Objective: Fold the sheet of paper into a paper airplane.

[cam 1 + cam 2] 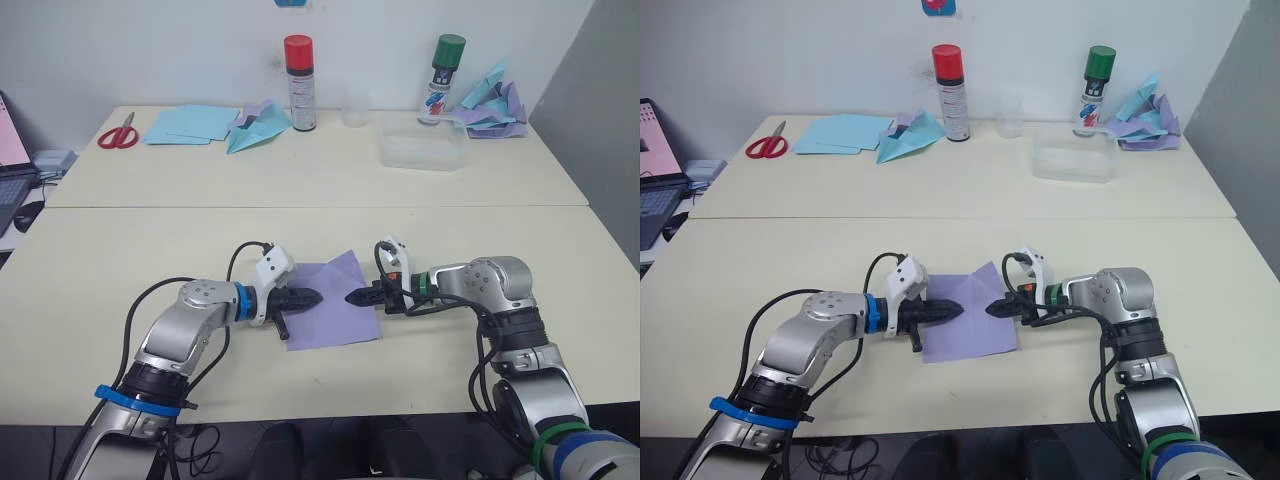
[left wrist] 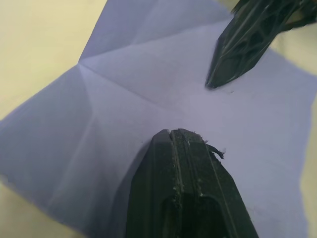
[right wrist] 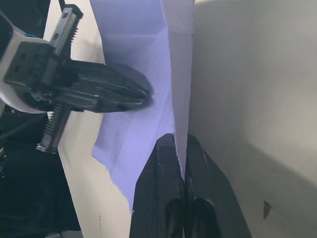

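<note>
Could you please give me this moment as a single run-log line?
stage: early fold | sheet of paper: on table, creased, one edge bent up | left tool: shut, tip over sheet | right tool: shut on sheet's edge | paper airplane: not yet formed

My cream worktop point(image 1: 140, 250) carries the sheet of paper point(image 1: 335, 300); far beyond it a clear tub point(image 1: 422, 150), spray cans, blue sheets point(image 1: 190, 124), and red scissors point(image 1: 118, 134).

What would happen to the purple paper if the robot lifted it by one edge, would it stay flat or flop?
The sheet of paper would probably flop: it looks very thin, and the edge pinched in the right pincer already bends up off the table. It likely sags along its faint creases. It seems light, so the shut left pincer might slide it if pushed.
</note>
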`<control>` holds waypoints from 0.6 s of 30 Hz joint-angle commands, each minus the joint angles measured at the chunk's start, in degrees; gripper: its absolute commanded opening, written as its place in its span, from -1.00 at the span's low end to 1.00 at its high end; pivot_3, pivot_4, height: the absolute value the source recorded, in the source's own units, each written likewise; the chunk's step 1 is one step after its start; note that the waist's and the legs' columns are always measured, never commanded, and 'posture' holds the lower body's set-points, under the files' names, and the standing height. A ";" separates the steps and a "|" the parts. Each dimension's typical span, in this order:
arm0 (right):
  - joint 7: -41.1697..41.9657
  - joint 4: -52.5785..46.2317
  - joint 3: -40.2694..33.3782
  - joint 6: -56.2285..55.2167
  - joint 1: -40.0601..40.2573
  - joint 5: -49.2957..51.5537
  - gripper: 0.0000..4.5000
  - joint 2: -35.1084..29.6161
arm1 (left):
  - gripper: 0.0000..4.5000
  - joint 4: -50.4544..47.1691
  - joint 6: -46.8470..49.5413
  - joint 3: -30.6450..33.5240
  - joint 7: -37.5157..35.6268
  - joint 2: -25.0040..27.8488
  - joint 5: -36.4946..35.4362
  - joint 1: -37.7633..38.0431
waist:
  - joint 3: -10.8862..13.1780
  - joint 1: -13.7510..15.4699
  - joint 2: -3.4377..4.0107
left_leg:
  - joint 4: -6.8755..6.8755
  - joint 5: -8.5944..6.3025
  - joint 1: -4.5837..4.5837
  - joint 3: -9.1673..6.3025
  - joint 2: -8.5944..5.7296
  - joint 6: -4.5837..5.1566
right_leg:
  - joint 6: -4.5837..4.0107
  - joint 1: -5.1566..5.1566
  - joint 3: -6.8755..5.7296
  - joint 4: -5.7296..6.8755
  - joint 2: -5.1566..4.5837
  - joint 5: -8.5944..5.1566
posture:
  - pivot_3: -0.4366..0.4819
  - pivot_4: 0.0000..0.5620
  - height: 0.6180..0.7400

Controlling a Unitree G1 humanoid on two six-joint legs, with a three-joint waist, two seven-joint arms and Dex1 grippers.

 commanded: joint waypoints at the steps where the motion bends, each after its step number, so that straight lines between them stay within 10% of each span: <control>1: -0.27 0.01 -0.45 -0.08 -0.32 0.18 -0.99 -0.15 | -1.00 1.29 -2.52 -1.89 0.07 0.56 2.75 -0.19 | -0.02 0.03 0.00 | 0.00 0.00 0.01 0.00 0.01 0.00 | 0.00 0.01 0.00 0.00 0.00 0.00 | -0.05 -0.47 1.00; 9: -2.82 -3.12 -2.15 1.76 1.70 0.94 -0.99 0.58 | -1.00 5.86 -7.13 -3.27 -0.15 0.29 5.49 -2.04 | -0.04 0.09 0.00 | 0.02 0.00 0.32 -0.01 0.01 0.00 | 0.03 0.33 0.01 -0.01 -0.02 -0.01 | -0.05 -0.47 1.00; 18: -5.51 -10.89 -4.34 0.34 5.22 0.55 0.22 -1.02 | -1.00 8.25 -10.26 -4.88 -1.68 0.13 6.78 -3.31 | -0.08 0.25 0.07 | 0.13 0.02 0.35 -0.02 0.01 0.04 | 0.08 0.41 0.02 0.00 -0.03 0.01 | -0.05 -0.47 1.00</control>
